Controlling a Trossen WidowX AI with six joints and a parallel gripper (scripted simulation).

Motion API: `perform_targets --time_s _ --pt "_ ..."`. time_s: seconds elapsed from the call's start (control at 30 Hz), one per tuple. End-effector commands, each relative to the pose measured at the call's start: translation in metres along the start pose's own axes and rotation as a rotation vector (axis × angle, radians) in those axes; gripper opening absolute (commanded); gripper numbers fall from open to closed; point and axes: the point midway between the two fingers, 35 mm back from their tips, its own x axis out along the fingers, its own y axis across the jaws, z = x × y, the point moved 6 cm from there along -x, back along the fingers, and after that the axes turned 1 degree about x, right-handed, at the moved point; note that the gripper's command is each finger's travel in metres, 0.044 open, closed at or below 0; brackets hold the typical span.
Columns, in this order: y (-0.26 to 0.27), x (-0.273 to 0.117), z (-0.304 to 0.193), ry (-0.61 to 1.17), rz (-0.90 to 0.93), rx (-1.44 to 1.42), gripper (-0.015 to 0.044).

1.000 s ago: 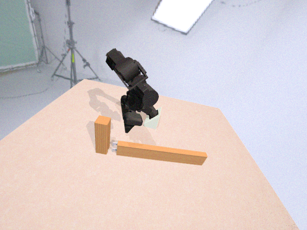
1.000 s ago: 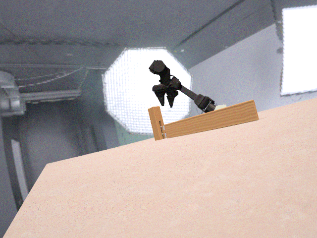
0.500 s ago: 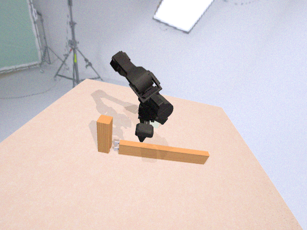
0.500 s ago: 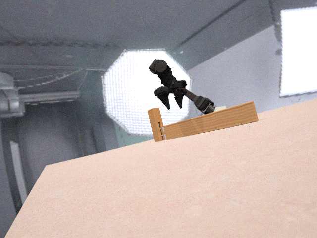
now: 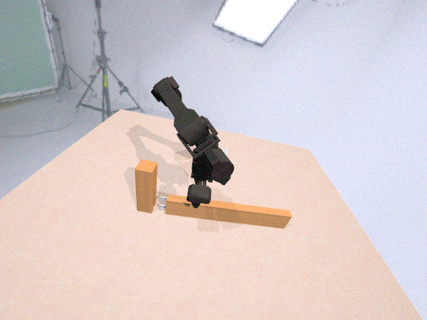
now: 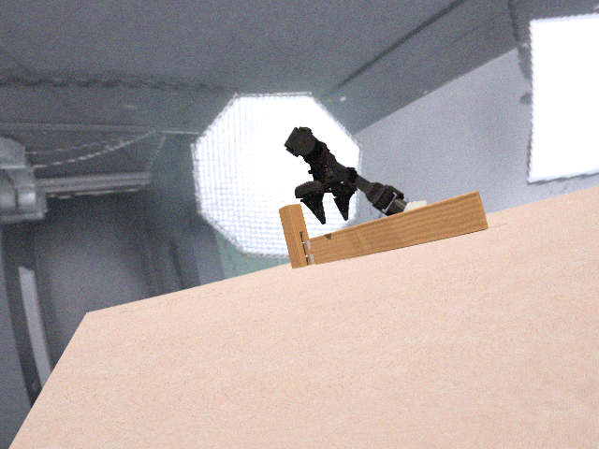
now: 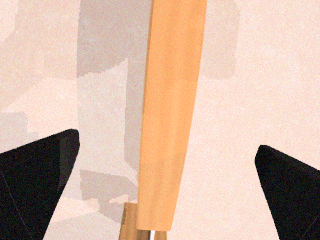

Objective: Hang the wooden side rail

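1. Gripper (image 5: 201, 196) (image 6: 334, 221) (image 7: 167, 150) above rail's hook-end part, pointing down; jaws wide open, nothing held.
2. Wooden side rail (image 5: 227, 211) (image 6: 399, 229) (image 7: 170, 115) on its long edge on table (image 5: 207, 275) (image 6: 309, 348) (image 7: 260, 100); in wrist view it runs btwn the fingers, w/ space each side.
3. Headboard post (image 5: 146, 187) (image 6: 293, 237) (image 7: 129, 222) upright, just beyond rail's hook end.
4. Steel hooks (image 5: 162, 203) (image 6: 310, 252) stick out of rail end twd post, one above the other; rail not hung.
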Motion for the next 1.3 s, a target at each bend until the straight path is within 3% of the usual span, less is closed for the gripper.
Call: perform_targets --time_s 0.0,1.27 --pt "0.002 0.006 0.000 0.004 0.002 -0.006 0.0440" --pt "0.001 0.066 0.000 0.006 0.002 -0.005 0.0440"
